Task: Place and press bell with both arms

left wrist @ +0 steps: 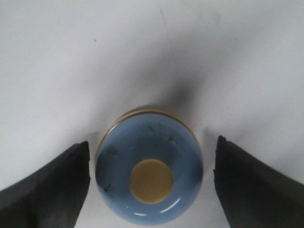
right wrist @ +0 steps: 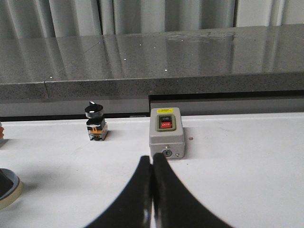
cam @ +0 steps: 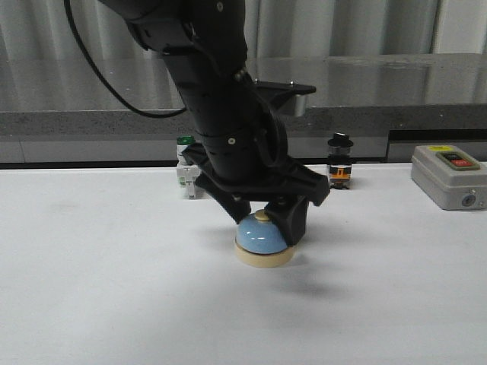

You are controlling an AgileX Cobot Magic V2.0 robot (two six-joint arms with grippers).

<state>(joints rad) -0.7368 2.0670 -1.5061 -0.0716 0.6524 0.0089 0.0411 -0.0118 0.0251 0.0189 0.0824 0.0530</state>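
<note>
The light-blue bell (cam: 262,239) with a cream base and cream button stands on the white table (cam: 91,289). My left gripper (cam: 266,224) hangs tilted over it, open, with one finger on each side of the dome. In the left wrist view the bell (left wrist: 149,166) lies between the fingers (left wrist: 52,185) with a small gap on both sides, and the left gripper (left wrist: 151,156) does not touch it. My right gripper (right wrist: 152,159) is shut and empty, well above the table. It is not in the front view. A cream rim at that view's edge (right wrist: 12,192) looks like the bell's base.
A green-capped white switch (cam: 186,179) and a black-capped switch (cam: 340,163) stand at the table's back edge. A grey box with a red button (cam: 450,176) sits at the back right, just beyond my right fingertips (right wrist: 166,133). A grey stone ledge (cam: 396,114) runs behind.
</note>
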